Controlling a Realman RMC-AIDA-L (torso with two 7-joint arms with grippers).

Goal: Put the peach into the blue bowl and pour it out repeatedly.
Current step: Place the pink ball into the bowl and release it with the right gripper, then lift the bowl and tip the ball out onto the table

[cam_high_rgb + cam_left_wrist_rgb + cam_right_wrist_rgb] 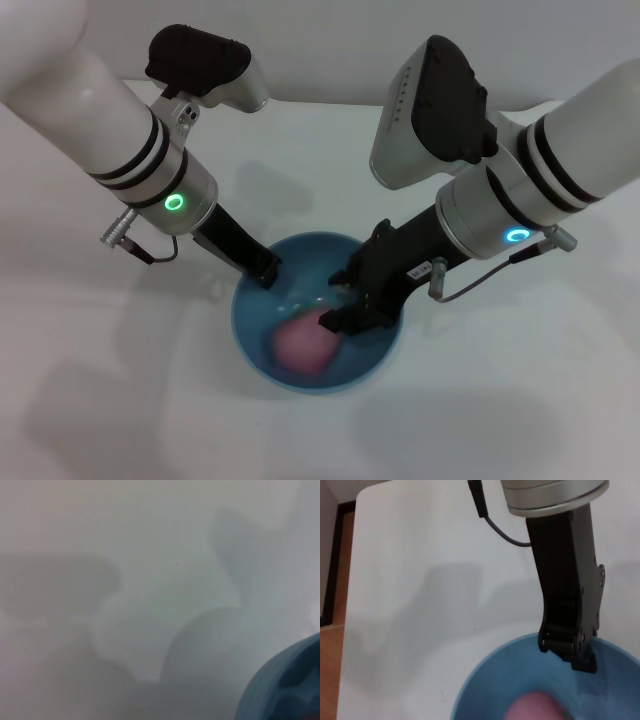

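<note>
The peach (303,347), judged light and matte, lies inside the glossy, likely slippery blue bowl (250,335) on the counter (120,400), whose rim the left gripper (266,272) pinches; right gripper (345,300) fingers partly open and opening.

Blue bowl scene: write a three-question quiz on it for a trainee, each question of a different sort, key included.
1. True or false: the small round pink peach lies inside the glossy light-blue bowl.
2. Which pincer grips the bowl's rim at the robot's left? A) left pincer B) right pincer
3. Fill in: the bowl stands on a ___ table.

Key: 1 true; 2 A; 3 white.
</note>
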